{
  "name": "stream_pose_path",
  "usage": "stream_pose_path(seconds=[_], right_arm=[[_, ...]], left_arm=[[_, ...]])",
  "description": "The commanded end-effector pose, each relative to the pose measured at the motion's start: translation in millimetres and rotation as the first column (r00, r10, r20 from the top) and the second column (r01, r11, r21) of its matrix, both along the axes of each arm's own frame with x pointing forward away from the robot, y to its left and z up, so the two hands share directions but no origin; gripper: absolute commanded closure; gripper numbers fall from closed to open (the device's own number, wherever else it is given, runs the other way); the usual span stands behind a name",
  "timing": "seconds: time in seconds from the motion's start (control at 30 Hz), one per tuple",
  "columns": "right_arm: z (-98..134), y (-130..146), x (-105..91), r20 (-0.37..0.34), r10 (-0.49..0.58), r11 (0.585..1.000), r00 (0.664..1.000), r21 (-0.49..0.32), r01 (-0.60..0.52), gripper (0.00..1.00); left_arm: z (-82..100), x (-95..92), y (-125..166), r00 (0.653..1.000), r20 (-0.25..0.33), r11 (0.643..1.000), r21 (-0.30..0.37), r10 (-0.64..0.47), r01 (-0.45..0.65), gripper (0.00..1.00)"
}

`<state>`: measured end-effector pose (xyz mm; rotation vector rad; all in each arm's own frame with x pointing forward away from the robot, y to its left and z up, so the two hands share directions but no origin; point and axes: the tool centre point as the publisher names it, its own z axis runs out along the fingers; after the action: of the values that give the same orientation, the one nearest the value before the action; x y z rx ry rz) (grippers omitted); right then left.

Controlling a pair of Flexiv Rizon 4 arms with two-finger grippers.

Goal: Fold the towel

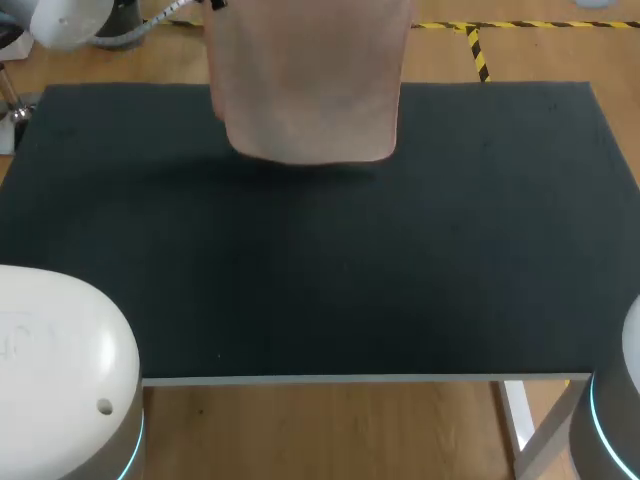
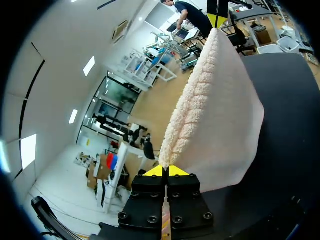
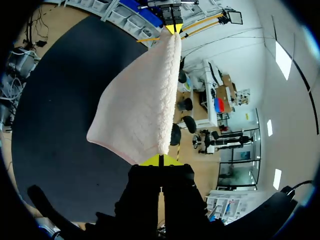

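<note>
A pale pink towel (image 1: 310, 80) hangs above the far side of the black table (image 1: 320, 260), its lower edge just over the surface. My left gripper (image 2: 165, 171) is shut on one top corner of the towel (image 2: 220, 110), which stretches away from it. My right gripper (image 3: 161, 161) is shut on the other top corner of the towel (image 3: 140, 105). In the right wrist view my other gripper (image 3: 172, 27) shows at the towel's far end. Neither gripper is seen in the head view; both lie above its upper edge.
The bases of my arms (image 1: 60, 370) stand at the near corners of the table. A white table leg (image 1: 520, 420) shows under the near right edge.
</note>
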<state>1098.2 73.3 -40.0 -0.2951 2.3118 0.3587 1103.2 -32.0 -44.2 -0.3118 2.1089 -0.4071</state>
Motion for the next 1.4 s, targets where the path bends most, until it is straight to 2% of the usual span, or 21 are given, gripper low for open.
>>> stream_pose_path(seconds=[0.03,0.17,0.3,0.47,0.6,0.73,0.87,1.07,1.2,1.23,1.4], right_arm=[[11.4,-1.0,-3.6,0.032,-0.020,1.000,0.999,0.001,0.020,1.00],[8.8,-2.6,-7.5,0.038,-0.027,1.000,0.999,0.001,0.027,1.00],[-11.5,-2.9,-18.9,0.007,-0.034,0.999,0.999,-0.025,0.034,1.00],[-40.3,-6.3,-46.0,-0.073,-0.035,0.998,0.997,-0.055,0.031,1.00],[-54.9,-8.9,-75.9,-0.120,-0.033,0.998,0.992,-0.062,0.026,1.00],[-68.4,-7.4,-108.1,-0.165,-0.014,0.998,0.986,-0.066,0.003,1.00],[-83.7,-5.0,-136.8,-0.218,0.005,0.997,0.976,-0.072,-0.022,1.00],[-120.2,-6.2,-160.5,-0.292,-0.008,0.995,0.956,-0.100,-0.022,1.00],[-147.1,-11.8,-166.1,-0.340,-0.051,0.993,0.939,-0.120,0.011,1.00],[-153.2,-13.2,-166.8,-0.348,-0.062,0.992,0.935,-0.123,0.020,1.00],[-181.9,-16.6,-167.2,-0.398,-0.108,0.988,0.911,-0.143,0.055,1.00]], left_arm=[[6.8,9.9,-2.8,1.000,0.001,1.000,0.011,-0.020,0.020,1.00],[1.5,6.8,-6.7,0.999,-0.020,0.999,0.012,-0.050,0.051,1.00],[-20.9,-10.0,-9.4,0.995,-0.082,0.998,0.012,-0.065,0.066,1.00],[-53.5,-49.2,-13.2,0.977,-0.193,0.995,-0.007,-0.095,0.096,1.00],[-68.0,-87.7,-18.7,0.956,-0.259,0.990,-0.026,-0.139,0.137,1.00],[-73.3,-121.3,-24.3,0.943,-0.283,0.984,-0.029,-0.176,0.175,1.00],[-81.7,-145.1,-26.3,0.930,-0.307,0.978,-0.028,-0.203,0.205,1.00],[-115.9,-165.2,-31.8,0.883,-0.400,0.969,-0.071,-0.245,0.236,1.00],[-142.6,-172.4,-34.1,0.858,-0.458,0.972,-0.072,-0.232,0.224,1.00],[-149.2,-172.8,-34.0,0.846,-0.478,0.971,-0.093,-0.238,0.221,1.00],[-179.8,-174.3,-39.4,0.813,-0.528,0.969,-0.105,-0.246,0.225,1.00]])
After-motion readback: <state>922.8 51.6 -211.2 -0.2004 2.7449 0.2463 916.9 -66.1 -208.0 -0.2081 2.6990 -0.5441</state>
